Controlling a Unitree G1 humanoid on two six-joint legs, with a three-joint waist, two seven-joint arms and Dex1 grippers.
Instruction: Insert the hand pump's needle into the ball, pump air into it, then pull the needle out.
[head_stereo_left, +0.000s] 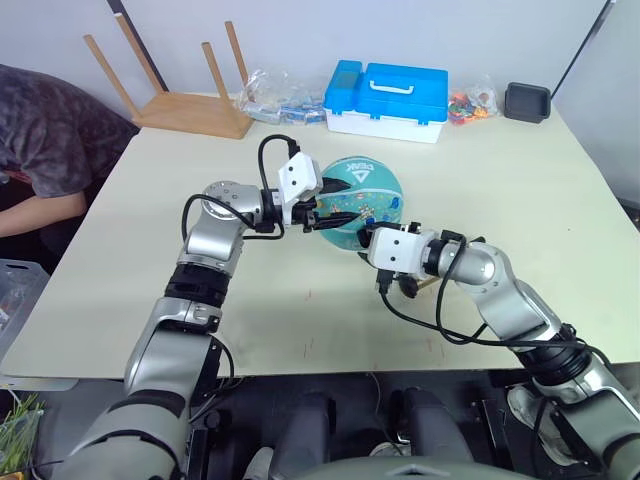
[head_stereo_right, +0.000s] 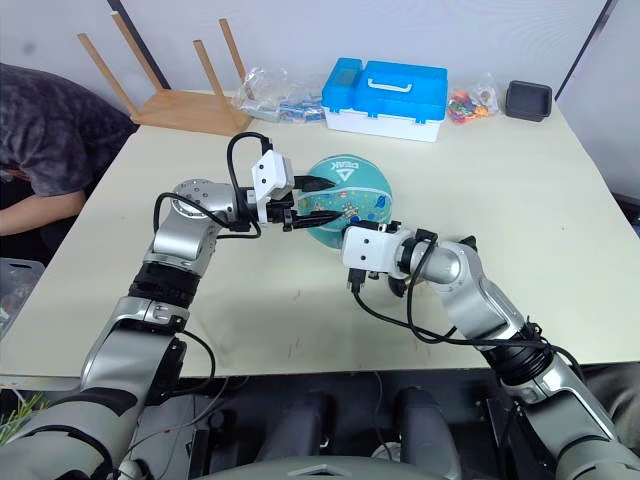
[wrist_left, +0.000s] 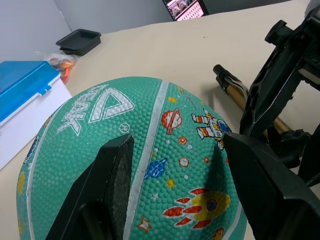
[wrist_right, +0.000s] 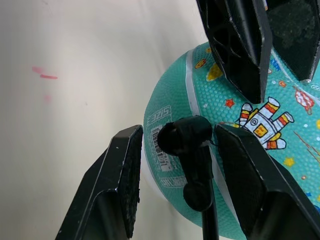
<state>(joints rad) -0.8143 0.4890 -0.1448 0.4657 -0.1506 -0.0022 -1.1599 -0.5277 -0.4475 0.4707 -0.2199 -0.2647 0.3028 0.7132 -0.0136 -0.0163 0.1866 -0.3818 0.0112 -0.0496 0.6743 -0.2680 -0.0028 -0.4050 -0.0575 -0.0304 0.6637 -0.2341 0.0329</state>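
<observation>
Cream table (head_stereo_left: 560, 200), teal ball (head_stereo_left: 362, 198) mid-table, blue-white box (head_stereo_left: 388, 100), black tray (head_stereo_left: 527, 101), upturned wooden stool (head_stereo_left: 190, 95) along far edge

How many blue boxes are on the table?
1. A large blue-lidded box with a white base sits at the far edge of the table, behind the ball. Others may be hidden behind it.
</observation>
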